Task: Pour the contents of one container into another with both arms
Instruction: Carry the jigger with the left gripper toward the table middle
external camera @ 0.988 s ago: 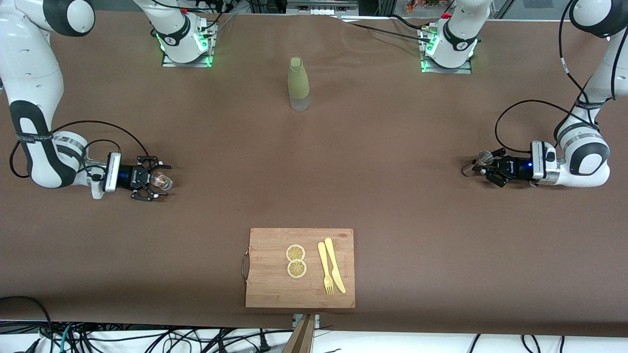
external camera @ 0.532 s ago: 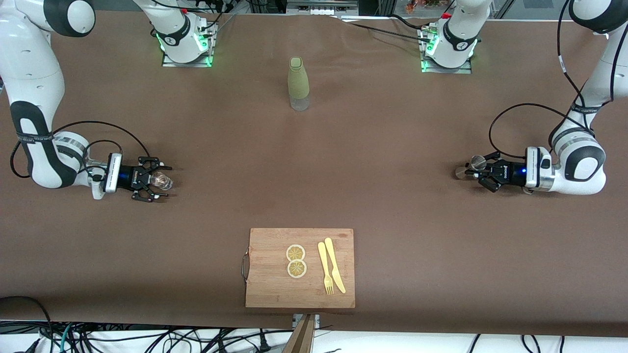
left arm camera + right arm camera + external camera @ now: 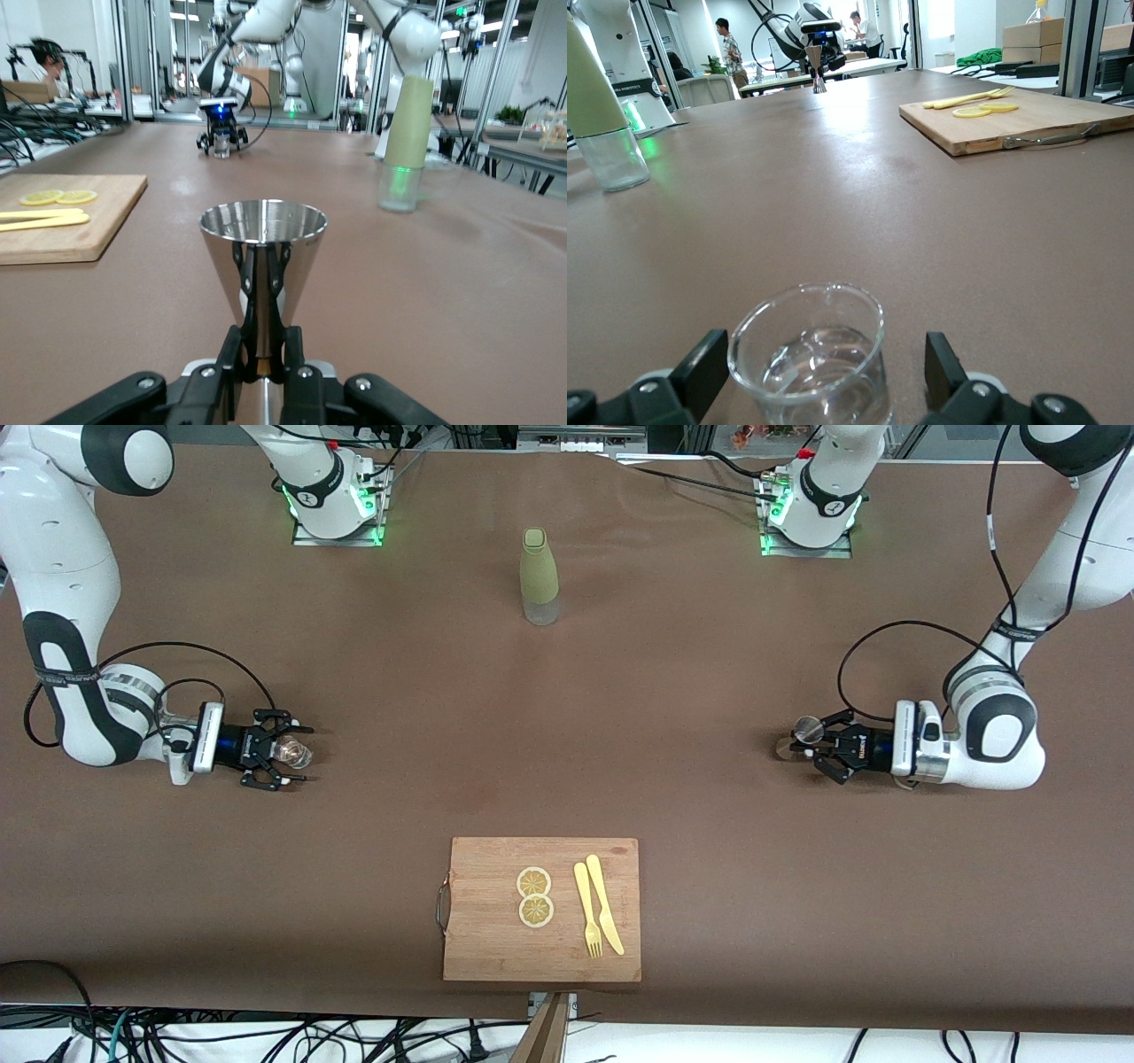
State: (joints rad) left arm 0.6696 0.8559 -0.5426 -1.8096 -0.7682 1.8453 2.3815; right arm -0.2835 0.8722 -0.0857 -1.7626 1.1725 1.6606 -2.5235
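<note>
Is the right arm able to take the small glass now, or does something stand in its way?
Probably yes. The right gripper is open with the small glass between its fingers, standing on the table. Nothing lies between them, so it likely only needs to close.

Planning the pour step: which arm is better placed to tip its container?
Left. The left gripper is shut on the metal jigger; the right gripper stands open around the glass, not gripping it.
</note>
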